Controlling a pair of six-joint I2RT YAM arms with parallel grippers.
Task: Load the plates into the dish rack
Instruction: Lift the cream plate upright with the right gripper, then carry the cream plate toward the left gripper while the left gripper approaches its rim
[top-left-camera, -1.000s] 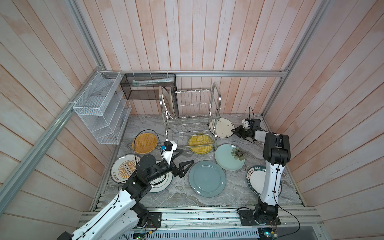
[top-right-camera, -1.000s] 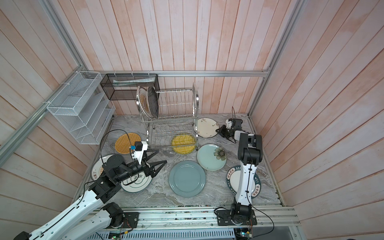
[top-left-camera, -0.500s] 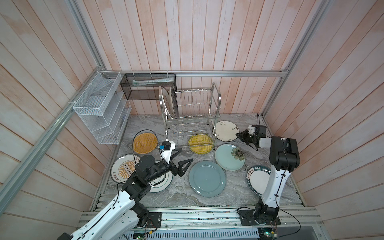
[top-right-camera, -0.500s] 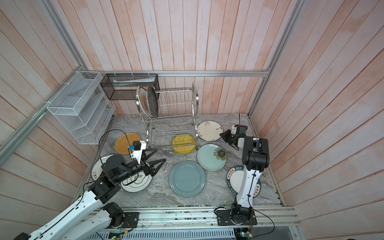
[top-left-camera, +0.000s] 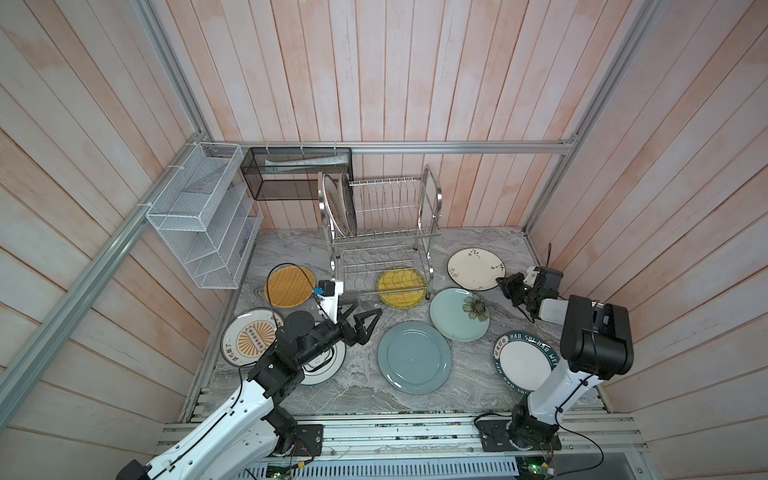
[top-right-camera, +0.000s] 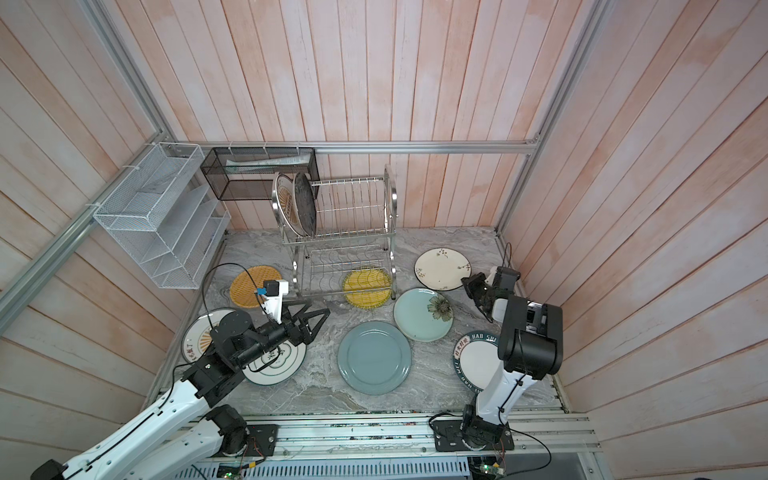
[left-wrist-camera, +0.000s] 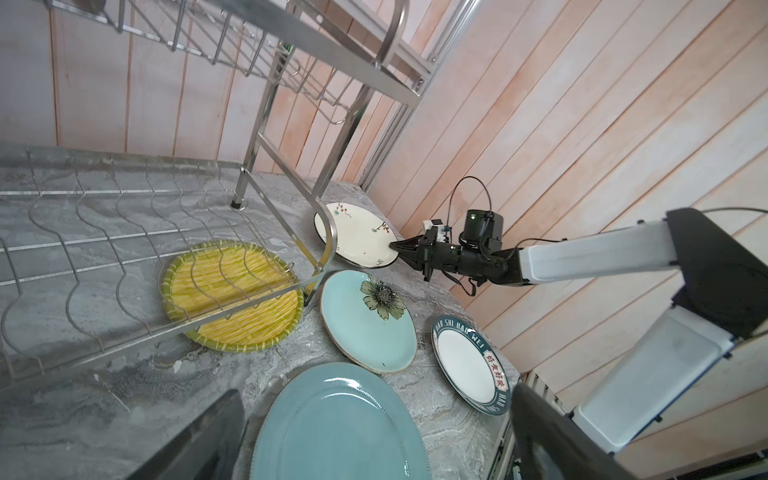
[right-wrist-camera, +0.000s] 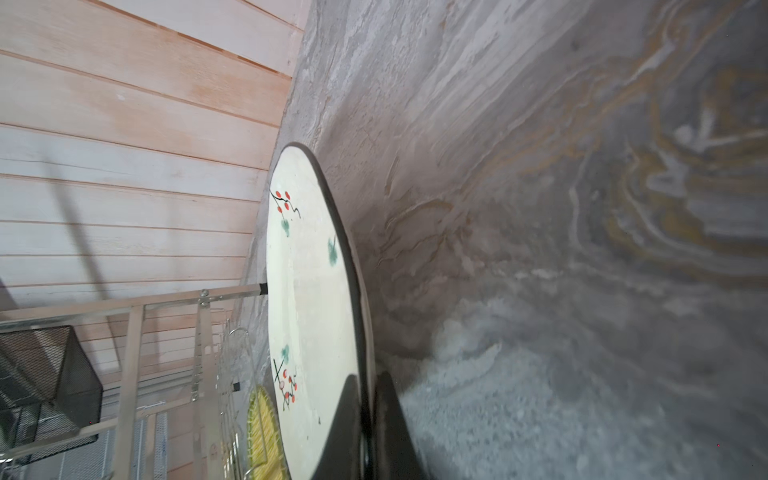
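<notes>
My right gripper (top-left-camera: 504, 284) (right-wrist-camera: 366, 388) is shut on the near rim of the cream plate (top-left-camera: 473, 268) (right-wrist-camera: 309, 299) with red berry sprigs, at the table's right rear. The dish rack (top-left-camera: 386, 220) (top-right-camera: 345, 216) stands at the back with two plates (top-left-camera: 338, 205) upright in the left end of its top tier. My left gripper (top-left-camera: 366, 309) (left-wrist-camera: 374, 440) hangs open and empty just left of the grey-blue plate (top-left-camera: 414, 357) (left-wrist-camera: 336, 428). Flat on the table lie a celadon flower plate (top-left-camera: 459, 314), a teal-rim plate (top-left-camera: 524, 361), a yellow woven plate (top-left-camera: 401, 286) under the rack and an orange woven plate (top-left-camera: 290, 286).
A sunburst plate (top-left-camera: 249, 341) and a green-print plate (top-left-camera: 324, 365) lie under my left arm. A white mesh organiser (top-left-camera: 199, 224) and a black mesh basket (top-left-camera: 297, 172) hang on the back left walls. Wooden walls close in on three sides.
My right gripper has pulled back to the right and toward the front, and the cream plate has been lifted and carried with it. The left arm has barely moved.
</notes>
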